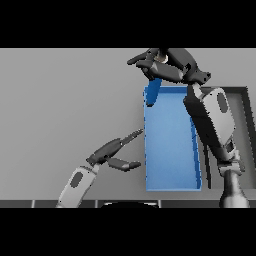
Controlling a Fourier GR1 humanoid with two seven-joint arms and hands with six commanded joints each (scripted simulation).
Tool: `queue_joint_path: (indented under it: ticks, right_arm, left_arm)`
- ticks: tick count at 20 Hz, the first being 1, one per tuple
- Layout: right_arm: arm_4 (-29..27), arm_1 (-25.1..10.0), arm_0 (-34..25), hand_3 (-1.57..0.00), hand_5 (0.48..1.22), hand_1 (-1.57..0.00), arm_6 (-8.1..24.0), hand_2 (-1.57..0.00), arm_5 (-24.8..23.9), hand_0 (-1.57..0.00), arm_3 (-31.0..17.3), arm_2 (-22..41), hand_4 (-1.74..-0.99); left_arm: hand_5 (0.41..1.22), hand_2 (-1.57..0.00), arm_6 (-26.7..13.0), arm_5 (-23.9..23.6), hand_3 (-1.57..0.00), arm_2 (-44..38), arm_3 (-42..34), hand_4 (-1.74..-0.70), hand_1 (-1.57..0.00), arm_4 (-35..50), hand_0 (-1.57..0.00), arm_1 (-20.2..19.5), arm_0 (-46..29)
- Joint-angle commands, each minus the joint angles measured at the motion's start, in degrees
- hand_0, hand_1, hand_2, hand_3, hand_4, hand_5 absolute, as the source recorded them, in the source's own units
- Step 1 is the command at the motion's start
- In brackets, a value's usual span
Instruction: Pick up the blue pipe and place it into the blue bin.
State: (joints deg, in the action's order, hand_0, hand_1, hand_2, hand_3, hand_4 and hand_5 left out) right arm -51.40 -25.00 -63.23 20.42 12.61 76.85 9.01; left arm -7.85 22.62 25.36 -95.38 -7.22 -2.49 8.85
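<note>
Right hand (167,65): at the far end of the scene, above the far left corner of the blue bin; fingers curled round the top of the blue pipe, clamped on it.
Blue pipe (153,92): hangs below the right hand's fingers, nearly upright and slightly tilted; its lower end lies over the bin's far left corner, at the rim. Whether that end touches the bin cannot be told.
Blue bin (170,187): long rectangular tray on the grey table, directly beneath and nearer than the right hand; the right forearm crosses over its right wall.
Left hand (112,152): low in the view, just beside the bin's left wall and well apart from the right hand; fingers straight and spread apart from the thumb, holding nothing, fingertips pointing toward the bin.
Grey table (65,100): bears the bin; extends to the left of both hands.
Dark recess (245,115): at the table's right edge, beyond the right forearm; partly hidden.
</note>
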Motion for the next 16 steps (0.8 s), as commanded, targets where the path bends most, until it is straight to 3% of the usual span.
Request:
queue_joint_path:
  ticks: [1, 4, 7, 14, 16]
  right_arm:
    - [0.93, -0.85, 0.58, -1.57, 1.221, -1.57, 0.20, -1.57, 0.12, -1.57, -1.94, -0.13, -1.498]
    - [3.38, -1.41, 4.59, -1.57, 1.221, -1.57, -0.26, -1.57, -0.50, -1.57, -7.99, -0.10, -1.499]
    - [5.15, -2.40, 9.70, -1.57, 1.221, -1.57, 0.72, -1.57, -1.81, -1.57, -11.12, 0.57, -1.499]
    - [7.72, -4.14, 20.74, -1.57, 1.221, -1.57, 8.44, -1.57, -10.26, -1.57, -9.35, 4.91, -1.499]
    - [8.88, -4.83, 23.25, -1.02, 1.221, -1.57, 11.83, -1.57, -11.35, -1.57, -8.39, 6.65, -1.586]
  left_arm:
    - [0.483, 0.00, 0.05, -0.07, 0.00, -0.33, 0.08, -0.89, 0.00, -0.15, 0.00, -0.36, 0.27]
    - [0.482, 0.00, 0.88, -0.24, 0.00, -0.84, 1.40, -0.88, 0.00, -0.49, 0.00, -0.43, 0.96]
    - [0.483, 0.00, 1.77, -0.19, 0.00, -0.75, 1.10, -0.88, 0.00, -0.44, 0.00, -0.55, 0.41]
    - [0.479, 0.00, 1.37, 0.07, 0.00, -0.48, 0.23, -0.88, 0.00, -0.27, 0.00, -0.70, 0.17]
    - [0.475, 0.00, 1.25, -0.36, 0.00, -0.05, -0.05, -0.88, 0.00, -0.74, 0.00, -0.46, -0.46]
